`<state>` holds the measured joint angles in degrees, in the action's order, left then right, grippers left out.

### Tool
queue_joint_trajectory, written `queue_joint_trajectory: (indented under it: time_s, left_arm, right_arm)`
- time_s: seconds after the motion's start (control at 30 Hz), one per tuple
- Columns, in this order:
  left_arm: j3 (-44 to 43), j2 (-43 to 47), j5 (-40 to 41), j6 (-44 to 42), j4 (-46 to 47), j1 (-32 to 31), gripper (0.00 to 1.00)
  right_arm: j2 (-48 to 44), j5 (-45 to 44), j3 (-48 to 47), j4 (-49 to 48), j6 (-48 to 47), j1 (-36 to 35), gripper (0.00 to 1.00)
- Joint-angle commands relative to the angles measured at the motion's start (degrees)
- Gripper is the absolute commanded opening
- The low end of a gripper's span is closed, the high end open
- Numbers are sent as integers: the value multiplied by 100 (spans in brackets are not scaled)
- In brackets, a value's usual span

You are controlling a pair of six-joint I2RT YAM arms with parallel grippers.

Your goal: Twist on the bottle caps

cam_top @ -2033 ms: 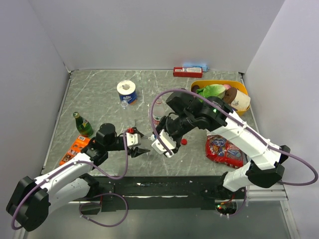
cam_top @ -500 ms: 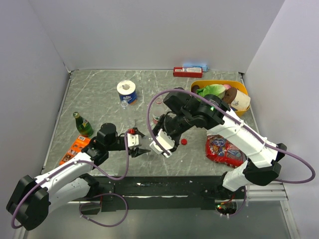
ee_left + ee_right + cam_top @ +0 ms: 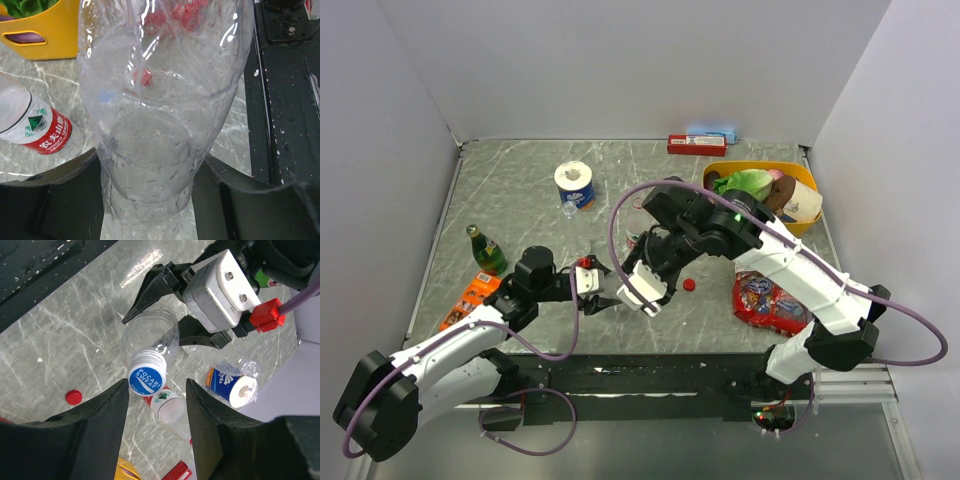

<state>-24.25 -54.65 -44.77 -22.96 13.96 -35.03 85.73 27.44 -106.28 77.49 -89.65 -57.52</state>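
Bottle (image 3: pixel 160 100) in left claw (image 3: pixel 603 298), right claw (image 3: pixel 157 387) parted over blue cap (image 3: pixel 146 379)

On the table (image 3: pixel 520 190), back left: toilet roll (image 3: pixel 574 184), small bottle (image 3: pixel 568 210) just before it. Along the left edge: glass bottle (image 3: pixel 485 250), snack packet (image 3: pixel 470 298) nearer the front. Against the back wall: flat box (image 3: pixel 697 144). Back right: basket (image 3: pixel 760 166), lettuce (image 3: pixel 745 183) inside. Before the basket: crisp bag (image 3: pixel 770 300). Mid-table: capped bottle (image 3: pixel 150 337) between the left gripper's (image 3: pixel 605 295) fingers, cap (image 3: pixel 147 378) between those of the right gripper (image 3: pixel 157 385), labelled bottle (image 3: pixel 636 228) just behind, loose cap (image 3: pixel 689 284) to the right.
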Motion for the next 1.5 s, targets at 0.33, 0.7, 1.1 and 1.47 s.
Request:
queue_joint_trajectory:
  time_s: [0.33, 0.7, 1.1, 1.47]
  left_arm:
    - [-115, 7, -49, 195, 511, -31, 1]
    - [307, 271, 1892, 1811, 2400, -31, 1]
    - [140, -37, 3888, 2129, 2331, -233, 1]
    - [149, 42, 3362, 2252, 1303, -224, 1]
  right_arm:
    - [207, 77, -33, 1066, 61, -58, 40]
    - [971, -143, -270, -15, 4027, 161, 21]
    - [2606, 754, -1791, 512, 7268, 1129, 19]
    - [2099, -142, -3363, 785, 6768, 1330, 68]
